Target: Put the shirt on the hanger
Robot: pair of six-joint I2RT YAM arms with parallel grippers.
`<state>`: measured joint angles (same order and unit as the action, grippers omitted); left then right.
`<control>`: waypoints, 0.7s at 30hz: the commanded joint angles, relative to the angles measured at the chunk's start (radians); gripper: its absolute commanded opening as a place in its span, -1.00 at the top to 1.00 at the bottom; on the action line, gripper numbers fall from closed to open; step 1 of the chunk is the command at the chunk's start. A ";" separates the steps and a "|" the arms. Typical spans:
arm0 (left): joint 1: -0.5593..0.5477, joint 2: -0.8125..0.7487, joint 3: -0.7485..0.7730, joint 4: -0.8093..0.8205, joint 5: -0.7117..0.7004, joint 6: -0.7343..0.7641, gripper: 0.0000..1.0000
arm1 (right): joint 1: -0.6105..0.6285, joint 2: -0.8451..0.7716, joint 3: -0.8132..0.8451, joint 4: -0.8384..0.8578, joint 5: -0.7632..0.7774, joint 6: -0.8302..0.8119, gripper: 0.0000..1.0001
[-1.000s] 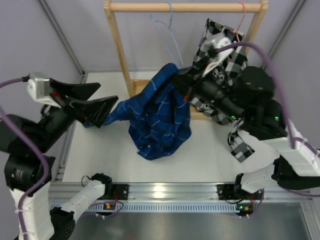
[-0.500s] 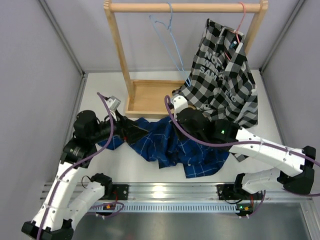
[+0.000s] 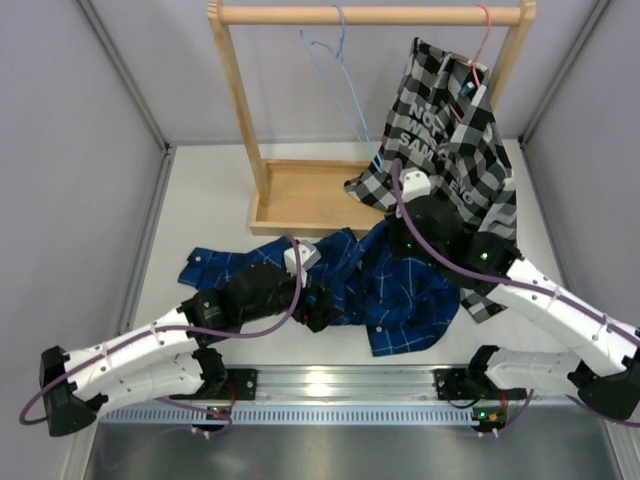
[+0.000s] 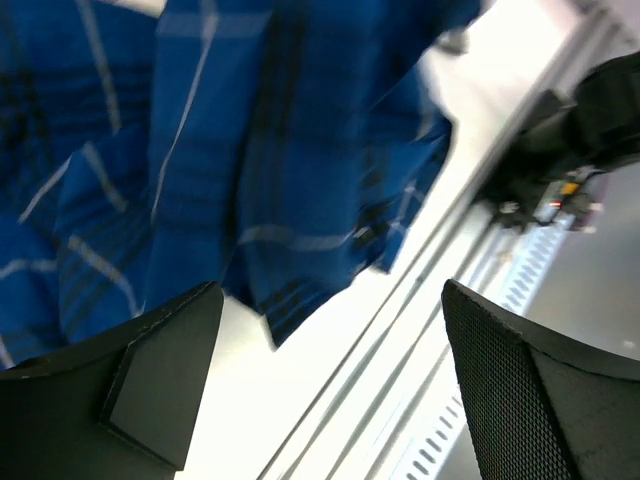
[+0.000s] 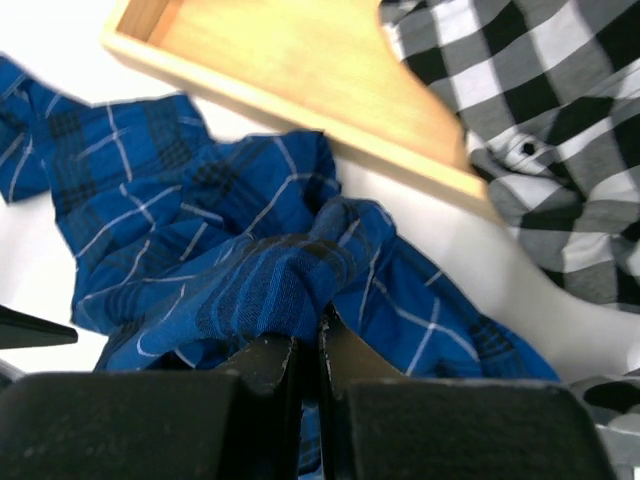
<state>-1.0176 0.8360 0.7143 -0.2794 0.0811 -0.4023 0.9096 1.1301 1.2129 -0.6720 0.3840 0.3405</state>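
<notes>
Crumpled blue plaid shirt [image 3: 410, 300] sprawls near the front edge of the table [image 3: 210, 200]; right gripper [image 5: 308, 345] pinches a fold, left gripper [image 4: 335, 380] gapes wide.

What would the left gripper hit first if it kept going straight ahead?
Probably the shirt: its hem lies just ahead of the open left gripper, with the table beneath, though depth is unclear.

White lettering ran across the black-and-white checked shirt [image 3: 447, 150] hanging at the far right, but its folds left it unreadable.
</notes>
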 commanded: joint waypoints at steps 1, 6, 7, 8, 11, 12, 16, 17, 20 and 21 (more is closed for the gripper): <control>-0.039 -0.058 -0.067 0.057 -0.245 -0.027 -0.88 | -0.061 -0.079 -0.016 0.052 -0.034 -0.026 1.00; -0.039 -0.095 -0.159 0.080 -0.345 -0.029 -0.88 | -0.109 -0.111 -0.046 0.058 -0.080 -0.052 1.00; -0.039 -0.080 -0.168 0.097 -0.357 -0.030 -0.84 | -0.113 -0.118 -0.050 0.064 -0.097 -0.060 1.00; -0.039 -0.069 -0.177 0.097 -0.359 -0.029 -0.84 | -0.117 -0.118 -0.052 0.069 -0.106 -0.064 1.00; -0.039 -0.012 -0.214 0.155 -0.397 -0.010 -0.83 | -0.123 -0.131 -0.052 0.074 -0.146 -0.072 1.00; -0.039 0.027 -0.220 0.178 -0.423 -0.010 -0.82 | -0.123 -0.138 -0.050 0.077 -0.161 -0.074 1.00; -0.036 0.146 -0.193 0.169 -0.576 -0.067 -0.57 | -0.124 -0.164 -0.055 0.086 -0.220 -0.083 1.00; -0.036 0.165 -0.178 0.160 -0.627 -0.081 0.02 | -0.124 -0.173 -0.061 0.088 -0.224 -0.084 1.00; -0.036 0.210 -0.112 0.086 -0.766 -0.139 0.79 | -0.126 -0.184 -0.082 0.100 -0.246 -0.089 1.00; -0.036 0.204 -0.093 0.060 -0.809 -0.156 0.85 | -0.126 -0.187 -0.088 0.107 -0.261 -0.089 1.00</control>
<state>-1.0538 1.0458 0.5278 -0.2005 -0.5148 -0.4885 0.8013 0.9714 1.1366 -0.6453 0.1677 0.2680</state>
